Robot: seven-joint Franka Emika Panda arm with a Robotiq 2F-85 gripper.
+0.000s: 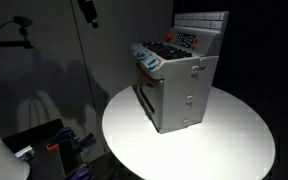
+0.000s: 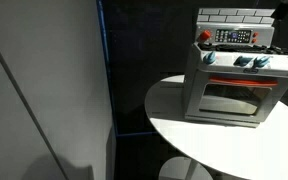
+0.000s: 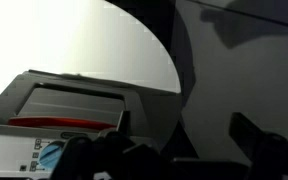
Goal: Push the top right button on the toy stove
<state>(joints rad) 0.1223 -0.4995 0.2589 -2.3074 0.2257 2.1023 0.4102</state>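
Observation:
The grey toy stove [image 1: 179, 85] stands on a round white table [image 1: 224, 140], with its white brick back panel [image 1: 201, 22] at the rear. In both exterior views it shows blue knobs, a red handle and a front oven door [image 2: 229, 98]. A dark button panel [image 2: 234, 37] sits on the back panel. In the wrist view the stove's door and red handle [image 3: 64, 122] lie at the lower left. My gripper [image 3: 184, 128] is in front of the stove with its dark fingers apart and nothing between them. I can make it out at the top edge in the exterior views.
The table edge [image 3: 169, 60] curves close in front of the stove, with dark floor beyond it. A grey wall panel [image 2: 44, 90] stands beside the table. Clutter with red parts [image 1: 49, 145] and a stand [image 1: 87, 12] lie off the table.

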